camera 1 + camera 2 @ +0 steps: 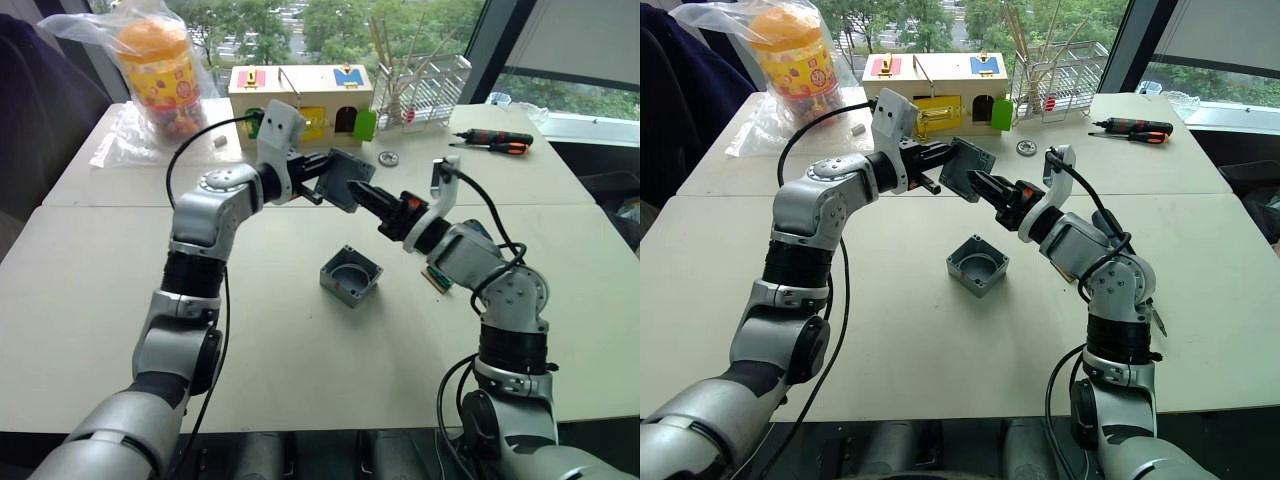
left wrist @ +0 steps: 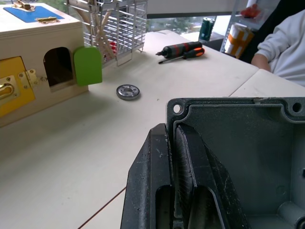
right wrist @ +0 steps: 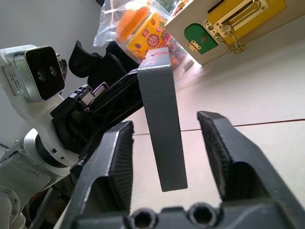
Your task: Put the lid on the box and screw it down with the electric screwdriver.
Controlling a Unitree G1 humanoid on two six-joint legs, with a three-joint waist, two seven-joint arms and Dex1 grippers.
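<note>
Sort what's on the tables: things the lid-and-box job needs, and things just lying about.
For the job:
- lid, held up by the left gripper, its edge between the open fingers of the right gripper
- box, open, on the near table
- electric screwdriver

Lying about:
- wooden box
- hand screwdriver
- wire rack
- metal ring
- bagged jar

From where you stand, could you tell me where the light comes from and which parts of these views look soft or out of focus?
Eye views: daylight enters through the windows behind the wooden box; table surface evenly lit, little glare. Left wrist view: the left gripper's fingers are soft up close, while the lid and the screwdrivers read clearly. Right wrist view: the lid's edge is sharp, the bagged jar beyond is blurred.
</note>
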